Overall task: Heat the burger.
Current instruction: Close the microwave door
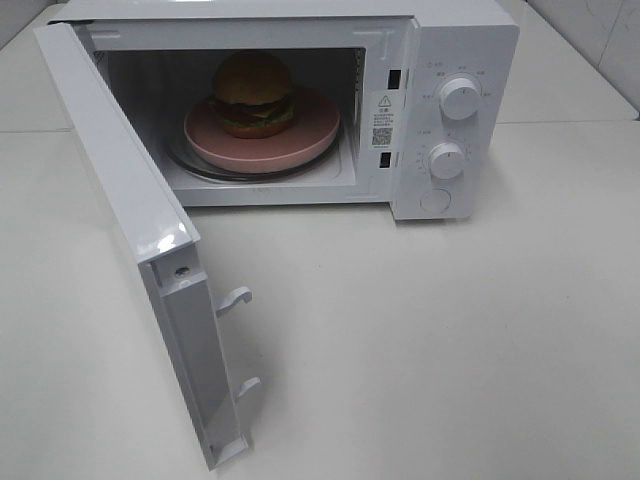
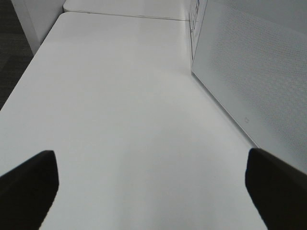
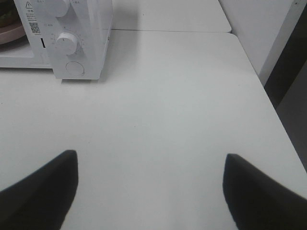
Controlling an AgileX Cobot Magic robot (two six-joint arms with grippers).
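Burger [image 1: 252, 92] sits on the pink plate [image 1: 305, 140] inside the microwave [image 1: 465, 40], door [image 1: 110, 170] standing wide. I see the left end effector [image 2: 152, 189] and right end effector [image 3: 151, 189] both released over the table [image 1: 450, 330].

Bright even light, glare patch on microwave door [image 1: 130, 190], faint shadow beside microwave [image 3: 86, 28], wrist views slightly soft

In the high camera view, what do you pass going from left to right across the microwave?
open microwave door → burger → warning sticker → control panel
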